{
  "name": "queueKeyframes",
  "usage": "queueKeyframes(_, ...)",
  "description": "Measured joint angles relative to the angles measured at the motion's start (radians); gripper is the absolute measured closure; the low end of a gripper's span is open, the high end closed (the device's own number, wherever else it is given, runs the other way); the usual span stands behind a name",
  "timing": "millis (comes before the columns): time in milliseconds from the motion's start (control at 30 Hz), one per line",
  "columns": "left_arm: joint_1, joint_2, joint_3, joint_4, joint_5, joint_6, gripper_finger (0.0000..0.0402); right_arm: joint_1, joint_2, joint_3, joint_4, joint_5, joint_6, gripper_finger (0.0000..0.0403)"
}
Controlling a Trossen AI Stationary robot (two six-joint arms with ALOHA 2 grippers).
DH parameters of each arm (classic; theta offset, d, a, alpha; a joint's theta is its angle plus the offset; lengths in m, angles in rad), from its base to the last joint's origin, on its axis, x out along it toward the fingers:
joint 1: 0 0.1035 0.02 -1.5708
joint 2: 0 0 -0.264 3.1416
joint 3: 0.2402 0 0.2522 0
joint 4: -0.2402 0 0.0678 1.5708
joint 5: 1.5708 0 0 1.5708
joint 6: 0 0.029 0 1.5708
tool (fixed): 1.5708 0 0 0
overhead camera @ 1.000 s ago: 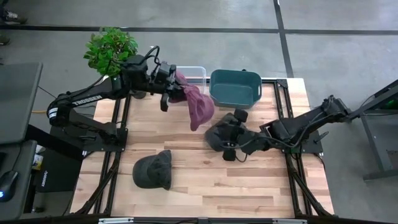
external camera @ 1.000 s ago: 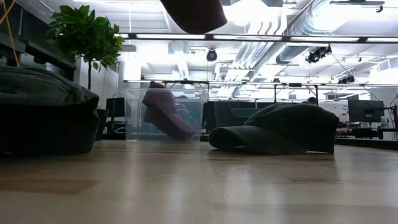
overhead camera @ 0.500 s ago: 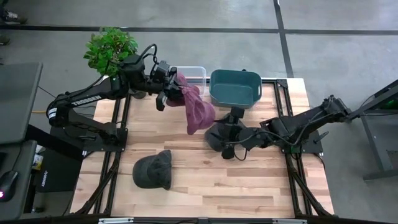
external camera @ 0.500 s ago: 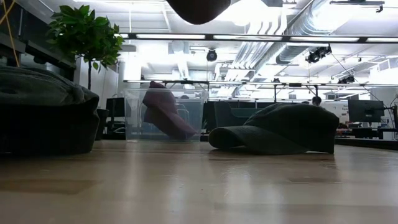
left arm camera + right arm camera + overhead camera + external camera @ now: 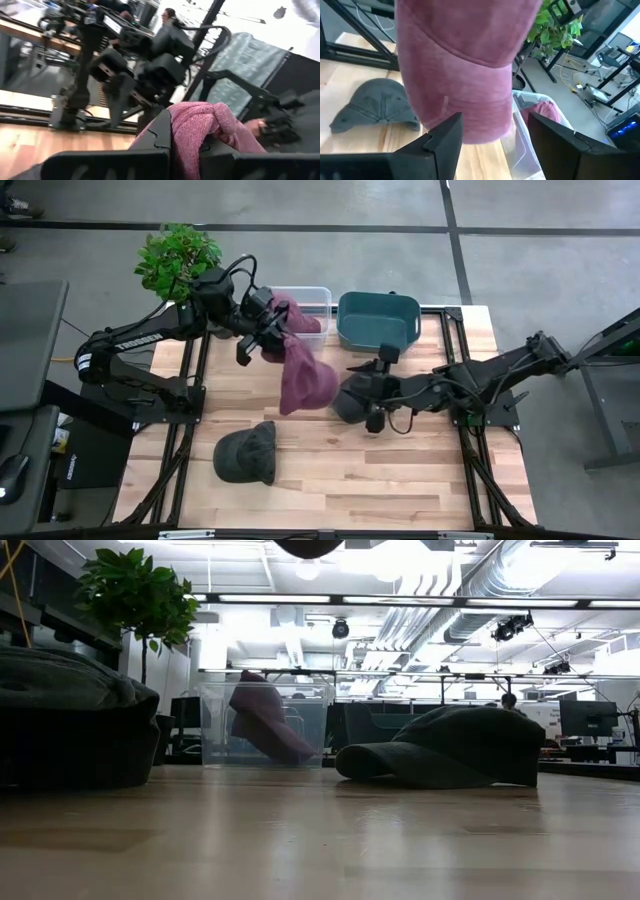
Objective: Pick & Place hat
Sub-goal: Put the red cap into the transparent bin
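The left gripper [image 5: 268, 330] pinches a maroon hat [image 5: 303, 377], which hangs above the table's [image 5: 440, 480] far middle. The right gripper [image 5: 372, 390], fingers partly open, waits just right of it.

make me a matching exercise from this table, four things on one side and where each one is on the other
Things:
1. pink hat
2. grey cap
3. teal bin
4. plant

Places:
A. far edge of the table, right of the clear bin
B. hanging from the left gripper
C. beyond the table's far left corner
D. lying on the near left of the table

Pairs: 1-B, 2-D, 3-A, 4-C
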Motion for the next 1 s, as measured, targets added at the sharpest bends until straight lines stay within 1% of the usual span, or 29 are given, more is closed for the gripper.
queueKeyframes(100, 0.000, 0.000, 0.000, -0.001, 0.014, -0.002, 0.0401, -0.014, -0.001, 0.000, 0.002, -0.023, 0.050, 0.0185)
queueKeyframes(267, 0.000, 0.007, 0.000, -0.004, 0.013, -0.002, 0.0401, -0.073, -0.001, 0.000, 0.058, -0.194, 0.150, 0.0185)
queueKeyframes(500, 0.000, 0.008, 0.000, -0.004, 0.006, -0.002, 0.0401, -0.166, -0.001, 0.000, 0.273, -0.430, 0.157, 0.0185)
queueKeyframes(633, 0.000, 0.008, 0.000, -0.003, 0.006, -0.008, 0.0401, -0.234, -0.001, 0.000, 0.295, -0.506, 0.176, 0.0185)
queueKeyframes(733, 0.000, 0.008, 0.000, -0.004, 0.006, -0.017, 0.0401, -0.281, 0.002, 0.000, 0.324, -0.600, 0.202, 0.0185)
queueKeyframes(1000, 0.000, 0.009, 0.000, -0.003, 0.006, -0.018, 0.0401, -0.361, 0.009, 0.000, 0.398, -0.780, 0.236, 0.0185)
